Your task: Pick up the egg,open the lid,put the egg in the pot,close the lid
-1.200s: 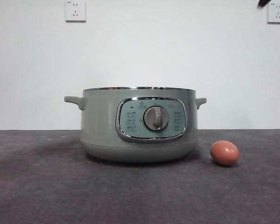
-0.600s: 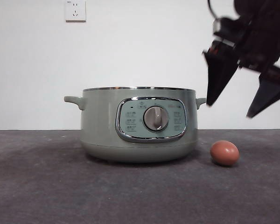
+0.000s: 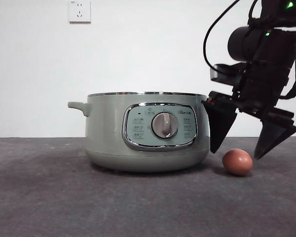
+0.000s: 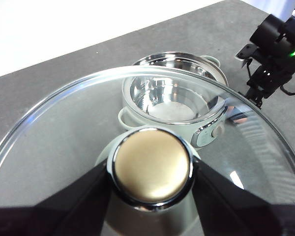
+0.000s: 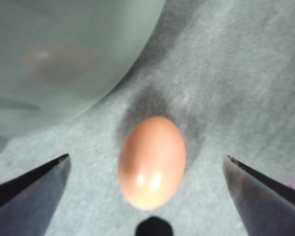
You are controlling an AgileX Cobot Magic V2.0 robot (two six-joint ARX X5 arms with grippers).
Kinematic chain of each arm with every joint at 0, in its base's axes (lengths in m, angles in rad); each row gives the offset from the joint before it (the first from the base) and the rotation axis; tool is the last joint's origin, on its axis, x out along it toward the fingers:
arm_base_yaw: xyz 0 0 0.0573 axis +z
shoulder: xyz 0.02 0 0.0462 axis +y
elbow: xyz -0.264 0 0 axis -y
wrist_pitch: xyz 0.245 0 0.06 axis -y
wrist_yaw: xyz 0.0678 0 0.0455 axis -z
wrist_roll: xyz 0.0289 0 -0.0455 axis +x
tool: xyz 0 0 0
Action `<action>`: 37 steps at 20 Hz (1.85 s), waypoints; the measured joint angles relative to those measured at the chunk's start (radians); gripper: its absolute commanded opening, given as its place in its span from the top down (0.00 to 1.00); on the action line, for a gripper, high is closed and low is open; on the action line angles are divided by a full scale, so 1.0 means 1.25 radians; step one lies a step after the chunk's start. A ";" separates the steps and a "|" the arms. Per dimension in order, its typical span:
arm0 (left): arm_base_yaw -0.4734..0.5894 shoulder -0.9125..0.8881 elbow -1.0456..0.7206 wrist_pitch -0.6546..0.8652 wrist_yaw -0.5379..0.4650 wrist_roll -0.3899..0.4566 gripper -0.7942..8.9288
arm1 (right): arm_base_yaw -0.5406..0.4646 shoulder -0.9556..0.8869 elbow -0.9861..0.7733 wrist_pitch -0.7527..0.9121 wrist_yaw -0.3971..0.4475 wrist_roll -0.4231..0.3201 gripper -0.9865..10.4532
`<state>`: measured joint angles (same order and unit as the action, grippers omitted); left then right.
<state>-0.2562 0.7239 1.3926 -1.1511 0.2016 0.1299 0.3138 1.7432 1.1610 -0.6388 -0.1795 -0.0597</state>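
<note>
The pale green pot [image 3: 147,132] stands open on the table, with no lid on it. The brown-orange egg [image 3: 237,162] lies on the table just right of the pot. My right gripper [image 3: 237,154] is open, with one jaw on each side of the egg and the tips at the level of its top. In the right wrist view the egg [image 5: 152,162] lies midway between the open jaws of the right gripper [image 5: 145,157]. My left gripper [image 4: 151,172] is shut on the knob of the glass lid [image 4: 64,132] and holds it high and clear of the open pot [image 4: 206,132].
The dark grey table [image 3: 49,197] runs to a white wall with a socket [image 3: 79,11]. The right arm [image 4: 275,49] shows beside the pot in the left wrist view.
The right gripper has come down from the top right and now straddles the egg with open jaws. The pot and the egg have not moved.
</note>
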 measured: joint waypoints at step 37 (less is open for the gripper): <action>0.000 0.001 0.000 0.000 -0.014 0.000 0.93 | 0.168 -0.116 0.353 -0.048 0.017 0.045 0.92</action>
<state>-0.2562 0.7250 1.3926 -1.1511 0.1844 0.1299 0.5243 1.5986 1.6020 -0.6987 -0.1577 -0.0036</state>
